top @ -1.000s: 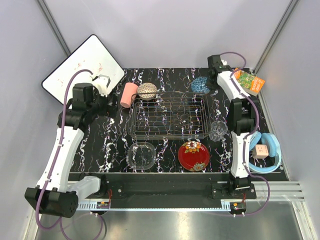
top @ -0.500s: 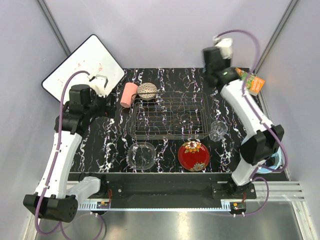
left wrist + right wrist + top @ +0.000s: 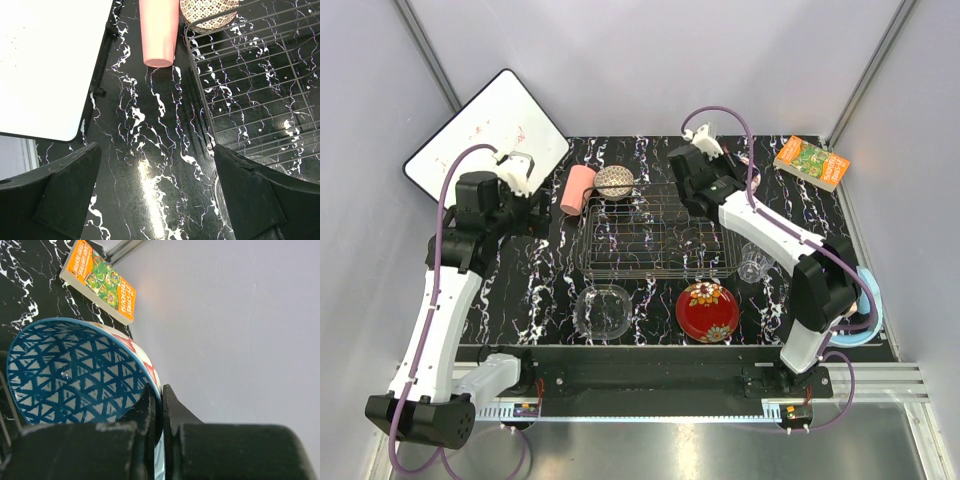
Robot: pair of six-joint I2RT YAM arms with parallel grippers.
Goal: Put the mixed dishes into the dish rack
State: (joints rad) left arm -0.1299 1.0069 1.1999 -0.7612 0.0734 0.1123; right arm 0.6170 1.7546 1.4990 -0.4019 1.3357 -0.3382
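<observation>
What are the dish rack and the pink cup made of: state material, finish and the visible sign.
Dish rack: likely metal wire, silvery and slightly shiny; thin rods in an open grid. Pink cup: probably plastic, opaque and matte; even colour, no glare.

Right arm [image 3: 772, 232] hides part of the blue headphones [image 3: 870, 305] and part of the small clear glass [image 3: 752, 268]. Left wrist view crops the pink plastic cup [image 3: 160, 30] and beige patterned bowl [image 3: 207, 11].
</observation>
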